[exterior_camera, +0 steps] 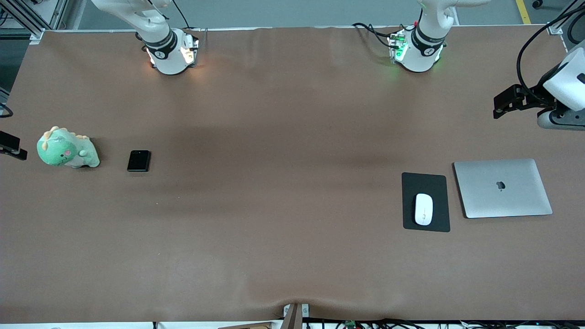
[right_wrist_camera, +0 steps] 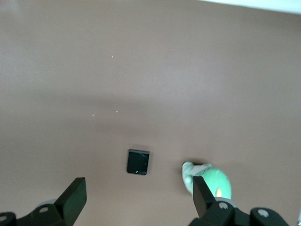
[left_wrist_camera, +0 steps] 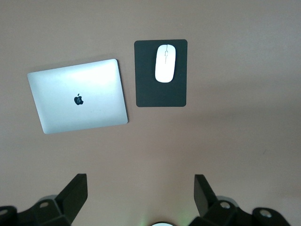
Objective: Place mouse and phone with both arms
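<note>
The mouse [exterior_camera: 423, 209] is lying on the mouse pad [exterior_camera: 425, 182] beside the laptop [exterior_camera: 502, 188], long axis running toward the front camera. The phone [exterior_camera: 138, 161] is lying flat beside the dinosaur toy [exterior_camera: 66, 149]. The left gripper [left_wrist_camera: 140, 190] and right gripper [right_wrist_camera: 139, 193] are hanging with fingers spread, holding nothing.

The mouse [exterior_camera: 423, 209] lies on the pad [exterior_camera: 425, 182] beside the laptop [exterior_camera: 502, 188]; the phone [exterior_camera: 138, 161] beside the toy [exterior_camera: 67, 149].

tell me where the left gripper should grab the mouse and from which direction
Probably straight down from above, fingers closing across the mouse's narrow width near its middle. It lies flat on the mouse pad, long axis along the pad's length, and the left gripper is open, held high above the table.
</note>
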### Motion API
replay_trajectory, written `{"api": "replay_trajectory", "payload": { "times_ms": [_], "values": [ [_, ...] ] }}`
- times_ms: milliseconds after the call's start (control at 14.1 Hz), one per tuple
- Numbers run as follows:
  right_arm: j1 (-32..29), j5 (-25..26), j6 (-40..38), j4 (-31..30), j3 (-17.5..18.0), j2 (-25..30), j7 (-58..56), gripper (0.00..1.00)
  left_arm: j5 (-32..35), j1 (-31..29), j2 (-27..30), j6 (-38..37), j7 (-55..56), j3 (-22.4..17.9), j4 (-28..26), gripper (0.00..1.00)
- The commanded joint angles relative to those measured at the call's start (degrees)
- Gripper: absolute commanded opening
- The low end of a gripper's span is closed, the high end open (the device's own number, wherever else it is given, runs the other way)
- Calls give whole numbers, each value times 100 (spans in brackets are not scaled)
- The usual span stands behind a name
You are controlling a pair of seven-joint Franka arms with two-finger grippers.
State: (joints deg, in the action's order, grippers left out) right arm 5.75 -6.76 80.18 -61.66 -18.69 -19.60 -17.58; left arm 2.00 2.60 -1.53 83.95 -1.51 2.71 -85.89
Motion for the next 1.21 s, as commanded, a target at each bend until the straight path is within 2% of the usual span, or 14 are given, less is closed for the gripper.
{"api": "replay_trajectory", "payload": {
  "times_ms": [0, 213, 427, 711, 854, 925, 1138],
  "values": [
    [-284, 157, -63, -555, 601, 438, 605, 100, -33, 31, -14, 7, -148, -43, 63, 100],
    [-636, 368, -20, -1302, 1234, 974, 826, 100, -33, 31, -14, 7, -148, -34, 63, 100],
    [-645, 483, 121, -1856, 1306, 1326, 870, 100, -33, 31, -14, 7, -148, -43, 63, 100],
    [-663, 483, 927, -3121, 1315, 2133, 879, 100, -33, 31, -14, 7, -156, -43, 63, 100],
    [-785, 483, 886, -3282, 1411, 2241, 879, 100, -33, 30, -14, 7, -148, -34, 63, 100],
    [-899, 509, 895, -3256, 1577, 2232, 862, 100, -33, 31, -14, 7, -156, -43, 63, 100],
    [-901, 843, 860, -3203, 1781, 2241, 835, 100, -33, 31, -14, 7, -156, -43, 63, 100]
  ]
}}
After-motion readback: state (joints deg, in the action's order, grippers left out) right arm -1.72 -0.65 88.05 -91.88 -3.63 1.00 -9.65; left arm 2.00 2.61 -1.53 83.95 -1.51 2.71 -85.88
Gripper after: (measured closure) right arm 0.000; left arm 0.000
